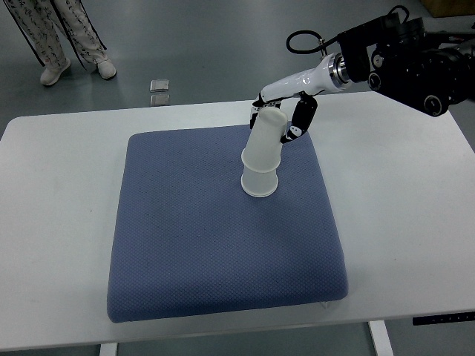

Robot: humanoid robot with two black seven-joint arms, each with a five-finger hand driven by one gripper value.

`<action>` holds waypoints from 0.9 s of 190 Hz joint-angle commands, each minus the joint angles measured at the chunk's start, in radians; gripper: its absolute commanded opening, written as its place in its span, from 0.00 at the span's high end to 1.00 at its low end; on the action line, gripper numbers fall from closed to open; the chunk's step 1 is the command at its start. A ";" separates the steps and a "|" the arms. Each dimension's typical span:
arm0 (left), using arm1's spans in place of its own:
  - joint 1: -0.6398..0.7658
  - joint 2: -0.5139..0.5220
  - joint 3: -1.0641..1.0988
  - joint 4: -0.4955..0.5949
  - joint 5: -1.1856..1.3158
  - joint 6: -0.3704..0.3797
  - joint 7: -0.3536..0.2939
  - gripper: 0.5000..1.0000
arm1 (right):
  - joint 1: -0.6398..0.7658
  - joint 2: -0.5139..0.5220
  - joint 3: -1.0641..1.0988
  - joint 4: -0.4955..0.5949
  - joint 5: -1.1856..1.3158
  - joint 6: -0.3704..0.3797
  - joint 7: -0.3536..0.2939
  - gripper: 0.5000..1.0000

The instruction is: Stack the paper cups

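Tipping is the risk: the right hand (286, 119) has its fingers (303, 119) grasping the tilted upper cup (266, 137), half-seated on the lower cup (260, 182) standing on the soft blue pad (185, 245).

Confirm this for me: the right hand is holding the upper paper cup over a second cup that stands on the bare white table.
Not quite. The top view shows the right hand holding the upper paper cup over the second cup, but that cup stands on the blue mat, not on the bare white table.
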 commanded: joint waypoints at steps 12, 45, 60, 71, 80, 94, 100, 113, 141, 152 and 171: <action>0.000 0.000 0.000 0.000 0.000 0.000 0.000 0.00 | -0.013 0.013 0.000 -0.006 -0.004 -0.002 0.000 0.26; 0.000 0.000 0.000 0.000 0.000 0.000 0.000 0.00 | -0.011 0.011 0.003 -0.008 0.001 -0.002 0.000 0.18; 0.000 0.000 0.000 0.000 0.000 0.000 0.000 0.00 | -0.010 0.011 0.005 -0.009 0.008 -0.003 0.000 0.18; 0.000 0.000 0.000 0.000 0.000 0.000 0.000 0.00 | -0.010 0.007 0.006 -0.022 0.013 -0.003 0.000 0.18; 0.000 0.000 0.000 0.000 0.000 0.000 0.000 0.00 | -0.011 0.005 0.011 -0.037 0.021 -0.010 0.001 0.18; 0.000 0.000 0.000 0.000 0.000 0.000 0.000 0.00 | -0.022 -0.004 0.067 -0.072 0.066 -0.026 0.001 0.18; 0.000 0.000 0.000 -0.001 0.000 0.000 0.000 0.00 | -0.037 -0.007 0.098 -0.091 0.102 -0.023 0.000 0.18; 0.000 0.000 0.000 0.000 0.000 0.000 0.000 0.00 | -0.077 -0.015 0.161 -0.131 0.182 -0.025 0.000 0.18; 0.000 0.000 0.000 0.000 0.000 0.000 0.000 0.00 | -0.183 -0.016 0.282 -0.221 0.418 -0.030 -0.042 0.18; 0.000 0.000 0.000 0.000 0.000 0.000 0.000 0.00 | -0.240 -0.006 0.322 -0.246 0.525 -0.033 -0.071 0.18; 0.000 0.000 0.000 0.000 0.000 0.000 0.000 0.00 | -0.324 0.001 0.405 -0.266 0.747 -0.034 -0.117 0.18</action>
